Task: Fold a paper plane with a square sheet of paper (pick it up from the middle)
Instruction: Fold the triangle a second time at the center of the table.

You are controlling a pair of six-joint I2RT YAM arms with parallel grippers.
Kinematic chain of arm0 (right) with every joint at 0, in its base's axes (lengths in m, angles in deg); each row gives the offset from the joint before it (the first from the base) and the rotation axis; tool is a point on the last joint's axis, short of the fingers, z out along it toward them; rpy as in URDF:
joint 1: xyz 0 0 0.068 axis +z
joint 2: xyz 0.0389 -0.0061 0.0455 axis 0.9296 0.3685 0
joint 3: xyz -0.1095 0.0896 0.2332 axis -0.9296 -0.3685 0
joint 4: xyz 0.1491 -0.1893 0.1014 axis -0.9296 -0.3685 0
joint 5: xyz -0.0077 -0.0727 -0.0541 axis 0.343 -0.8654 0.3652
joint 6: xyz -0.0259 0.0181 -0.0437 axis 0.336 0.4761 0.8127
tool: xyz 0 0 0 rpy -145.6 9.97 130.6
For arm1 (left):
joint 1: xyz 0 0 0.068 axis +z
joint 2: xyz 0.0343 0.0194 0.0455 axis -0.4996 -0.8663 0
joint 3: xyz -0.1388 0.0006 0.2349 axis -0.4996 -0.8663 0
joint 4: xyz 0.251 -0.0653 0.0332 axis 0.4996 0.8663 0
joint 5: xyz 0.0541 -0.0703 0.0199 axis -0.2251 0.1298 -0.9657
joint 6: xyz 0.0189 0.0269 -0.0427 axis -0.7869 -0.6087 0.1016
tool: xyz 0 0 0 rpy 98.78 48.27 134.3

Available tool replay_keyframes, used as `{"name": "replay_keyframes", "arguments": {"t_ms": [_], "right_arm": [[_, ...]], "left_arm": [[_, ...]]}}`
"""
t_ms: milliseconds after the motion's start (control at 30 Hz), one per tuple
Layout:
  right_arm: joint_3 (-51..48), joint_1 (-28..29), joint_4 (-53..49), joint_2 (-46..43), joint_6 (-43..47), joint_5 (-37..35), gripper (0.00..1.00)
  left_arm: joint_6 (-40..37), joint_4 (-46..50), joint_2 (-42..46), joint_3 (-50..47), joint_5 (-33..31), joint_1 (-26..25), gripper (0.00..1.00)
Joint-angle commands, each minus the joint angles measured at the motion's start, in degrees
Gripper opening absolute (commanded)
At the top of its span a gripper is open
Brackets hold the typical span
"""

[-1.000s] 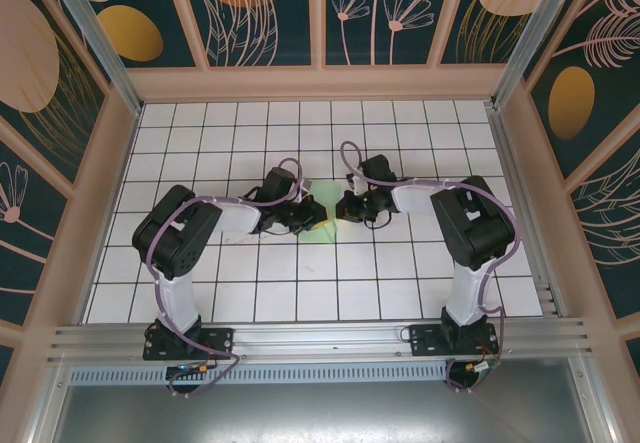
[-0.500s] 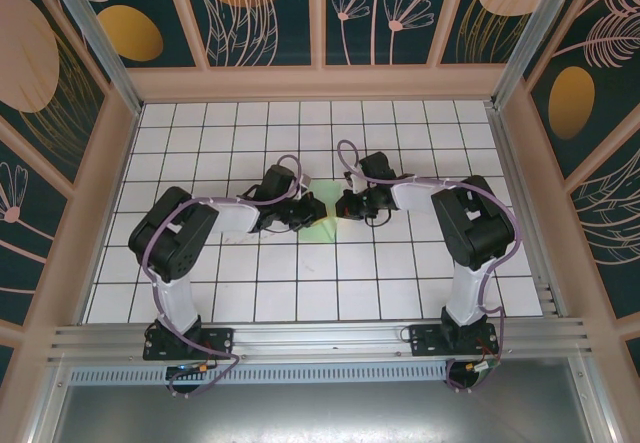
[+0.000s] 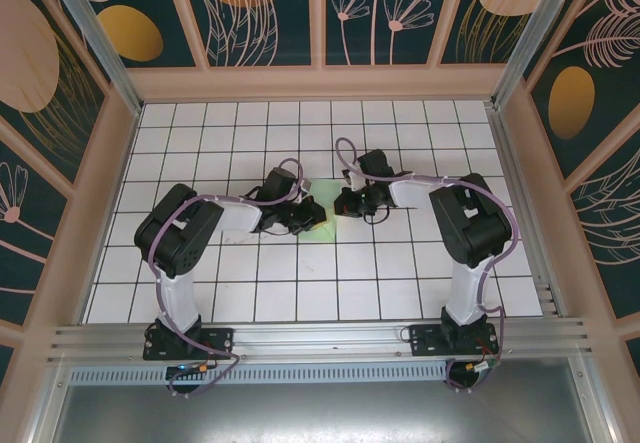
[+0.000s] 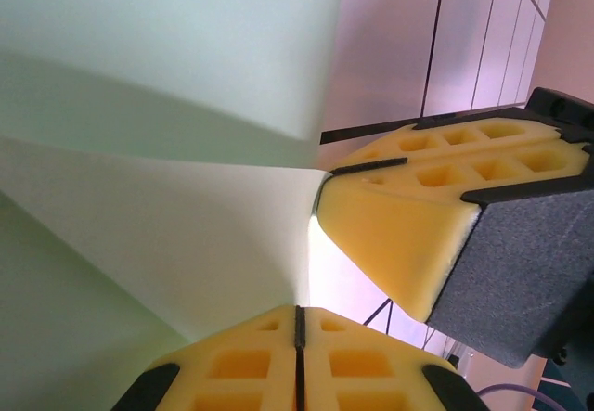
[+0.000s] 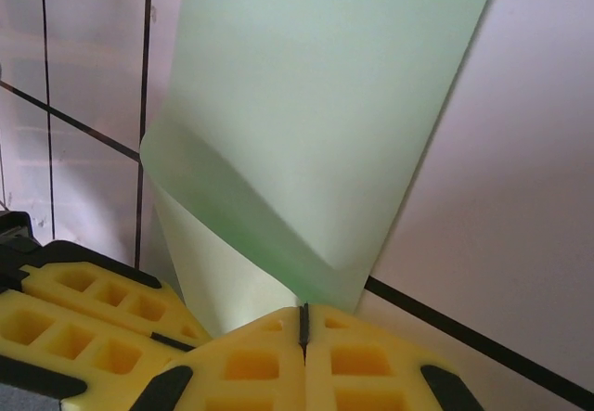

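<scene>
Top external view, near to far: both arm bases sit on the rail at the near edge of the counter (image 3: 250,303), white tiles w/ dark grid lines. L arm (image 3: 180,253) and R arm (image 3: 465,243) rise, then bend inward, wrists meeting approx mid-counter. L claw (image 3: 312,215) and R claw (image 3: 342,204) are tip to tip, just beside each other. Btwn and under them shows the sheet of paper (image 3: 322,227), pale mint green, partly hidden by the claws. Beyond are more tiles, then the back wall (image 3: 320,23) w/ dark panels & leaf patterns.

Left wrist view: L claw's yellow pads (image 4: 232,365) are pressed together, no gap at the seam, clenched on a point of the sheet. The paper fans up and left from there, w/ a crease across it. R claw's pads (image 4: 408,216) come in from the right, also clamped on the paper's edge, right beside the L tips.

Right wrist view: R claw's pads are closed on the sheet's near corner. One flap is curled over in a soft diagonal fold, w/ tiles showing behind it. L claw's pads are at lower left, against the paper.
</scene>
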Motion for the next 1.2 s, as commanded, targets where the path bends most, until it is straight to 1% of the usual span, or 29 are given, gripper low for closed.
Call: {"name": "replay_keyframes", "arguments": {"t_ms": [0, 1167], "right_arm": [[2.1, -0.2, -1.2, 1.2, 1.2, 0.3, 0.0], [3.6, 0.0, -2.0, 3.2, 1.8, 1.2, 0.0]], "left_arm": [[-1.4, 1.5, -0.7, 1.1, 0.6, 0.2, 0.1], [-2.2, 4.8, -1.6, 1.1, -1.4, 0.1, 0.09]]}}
